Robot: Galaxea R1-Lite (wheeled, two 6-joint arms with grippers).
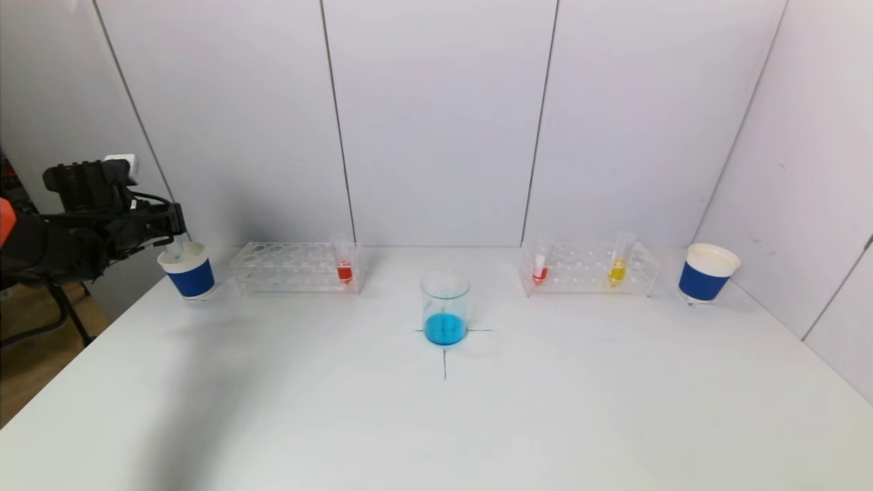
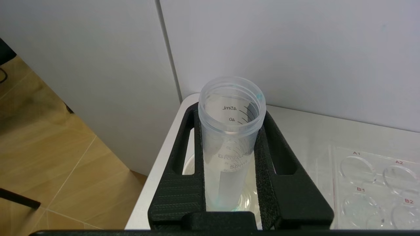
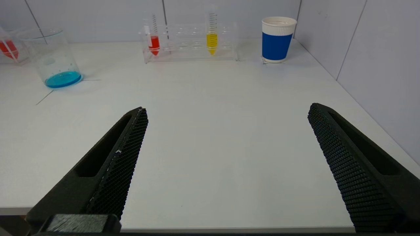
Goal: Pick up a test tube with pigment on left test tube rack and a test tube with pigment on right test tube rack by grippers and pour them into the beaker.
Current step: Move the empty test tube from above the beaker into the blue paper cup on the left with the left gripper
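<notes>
My left gripper point(image 1: 179, 232) is at the table's far left, shut on an empty clear test tube point(image 2: 229, 137) with faint blue traces. It holds the tube upright with its lower end inside the left paper cup point(image 1: 189, 271). The left rack point(image 1: 286, 267) holds a red-filled tube point(image 1: 344, 262). The right rack point(image 1: 586, 269) holds a red tube point(image 1: 541, 262) and a yellow tube point(image 1: 619, 262). The beaker point(image 1: 445, 307) at the centre contains blue liquid. My right gripper point(image 3: 228, 109) is open and empty over the near right table, out of the head view.
A second blue-banded paper cup point(image 1: 707, 273) stands right of the right rack. Grey wall panels close the back and right side. The table's left edge point(image 2: 157, 170) lies just beside the left cup, with floor below.
</notes>
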